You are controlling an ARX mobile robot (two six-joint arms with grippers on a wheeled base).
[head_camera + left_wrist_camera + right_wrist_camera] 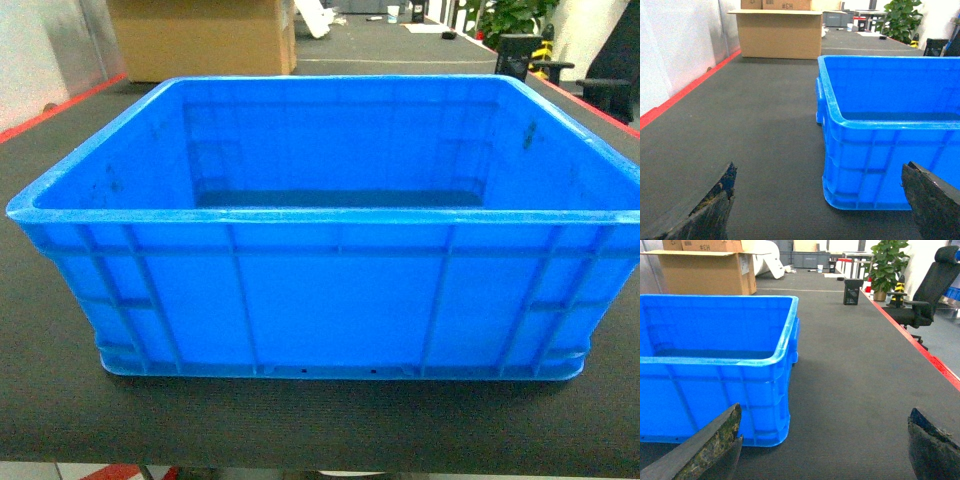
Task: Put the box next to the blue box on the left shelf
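A large bright-blue ribbed box (320,300) stands empty on the dark table, filling the head view. The left wrist view shows its near left corner (860,170); my left gripper (820,195) is open, low over the table in front of that corner, with nothing between its fingers (715,205). In the right wrist view the box's near right corner (740,390) shows, and my right gripper (825,432) stands open in front of it, holding nothing. Neither gripper touches the box. The left shelf and the other blue box are out of view.
A cardboard carton (200,35) sits at the table's far left (780,32). The dark mat (755,125) has red edges on both sides (920,350). Beyond the right edge are a black office chair (930,290) and a potted plant (887,265).
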